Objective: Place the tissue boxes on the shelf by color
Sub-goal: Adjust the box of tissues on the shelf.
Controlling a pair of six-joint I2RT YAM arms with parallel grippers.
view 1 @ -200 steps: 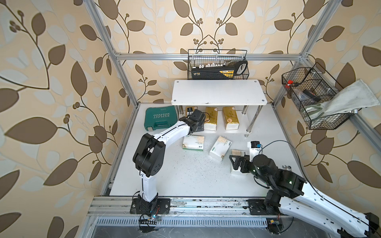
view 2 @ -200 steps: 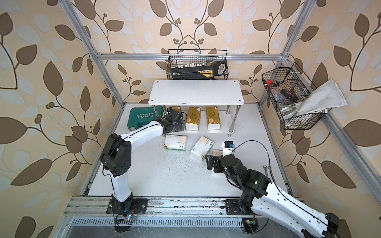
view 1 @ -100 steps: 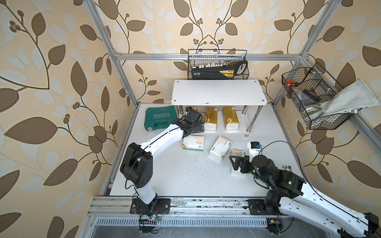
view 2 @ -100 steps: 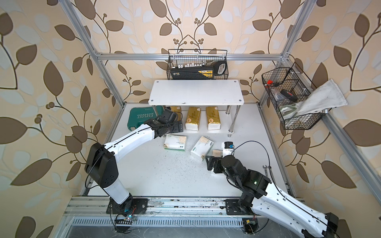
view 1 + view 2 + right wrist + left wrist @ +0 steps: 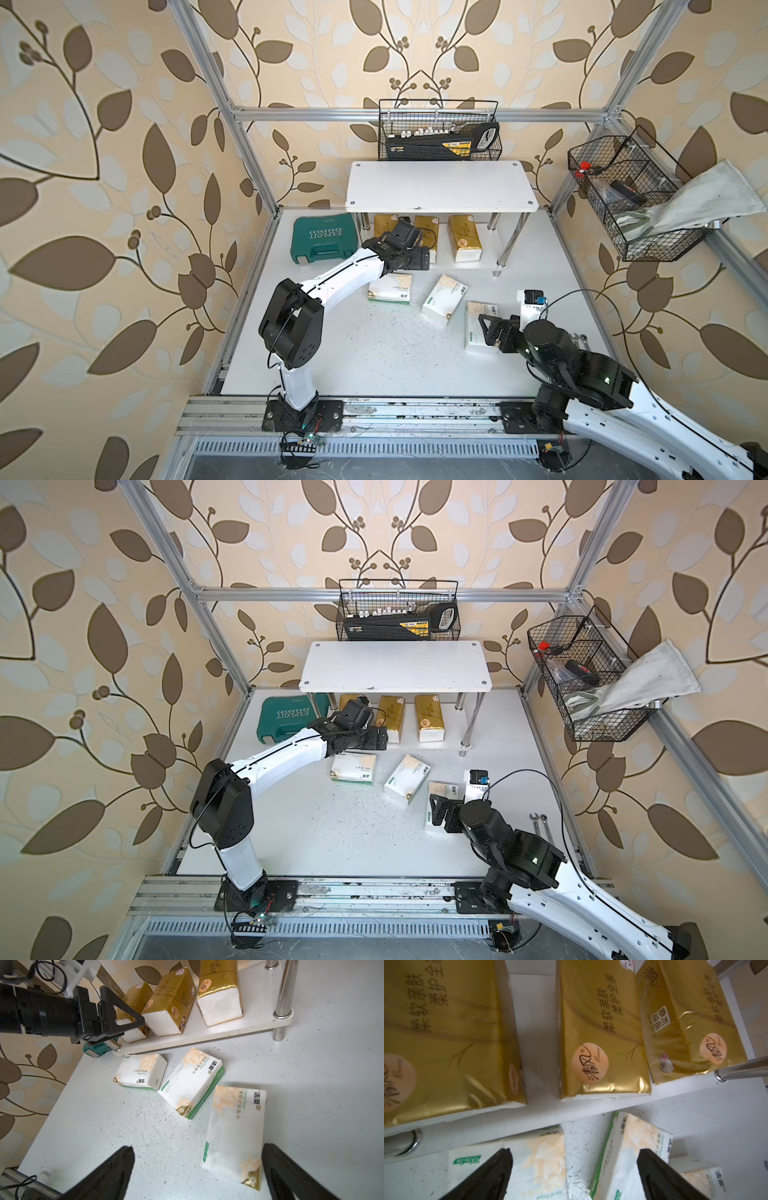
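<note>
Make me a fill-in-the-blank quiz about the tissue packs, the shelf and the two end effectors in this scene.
1. The gold tissue packs on the lower board of the shelf number ___.
2. The three white tissue packs lie on the ___, off the shelf.
3. The left end effector has its jaws ___.
4. The pack nearest the right end effector is ___ in colour.
Missing words: three; table; open; white.

Both top views high, facing down on whole table (image 5: 374,353), wrist views close, sharing shelf (image 5: 207,1035) front
</note>
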